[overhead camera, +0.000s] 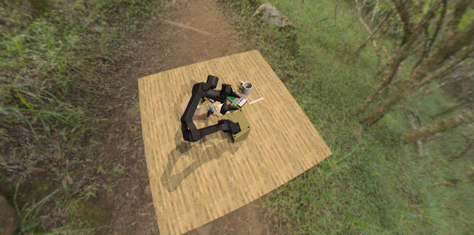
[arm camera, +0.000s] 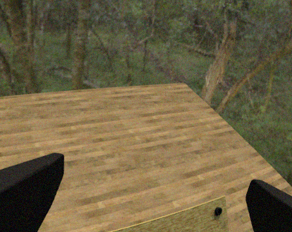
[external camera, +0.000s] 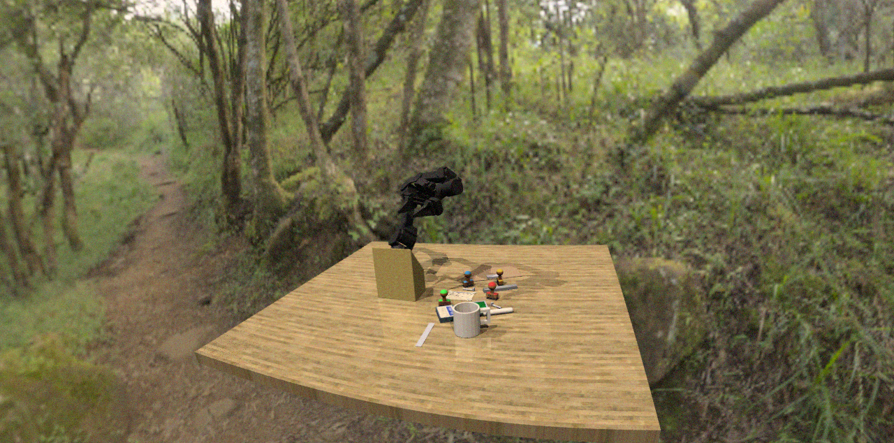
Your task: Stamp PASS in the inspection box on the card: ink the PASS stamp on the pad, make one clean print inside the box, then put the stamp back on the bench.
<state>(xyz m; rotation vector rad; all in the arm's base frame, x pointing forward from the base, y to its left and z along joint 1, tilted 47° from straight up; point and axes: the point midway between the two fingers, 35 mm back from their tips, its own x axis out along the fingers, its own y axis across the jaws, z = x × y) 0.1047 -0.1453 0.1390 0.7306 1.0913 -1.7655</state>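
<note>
My gripper (overhead camera: 238, 102) (arm camera: 158, 178) is wide open with nothing between its fingers, high above the bench (overhead camera: 265, 154) (external camera: 537, 365) (arm camera: 126, 138). A green-knobbed stamp (overhead camera: 234, 104) (external camera: 443, 294), a blue-knobbed stamp (overhead camera: 211, 109) (external camera: 467, 275), an orange-knobbed stamp (external camera: 499, 274) and a red-knobbed stamp (external camera: 492, 286) stand on the bench; their words cannot be read. The pale card (external camera: 461, 295) is partly hidden by the arm in the top view. A green pad (overhead camera: 232, 99) (external camera: 480, 304) lies near the mug. The inspection box and any print cannot be made out.
A grey mug (overhead camera: 246, 88) (external camera: 466, 320) stands beside a blue-and-white case (overhead camera: 241, 102) (external camera: 444, 314). A white strip (overhead camera: 256, 101) (external camera: 424, 335) lies nearby. The arm's olive base block (overhead camera: 243, 133) (external camera: 397, 274) (arm camera: 184, 220) stands on the bench. A white rod (external camera: 501, 311) lies right of the mug.
</note>
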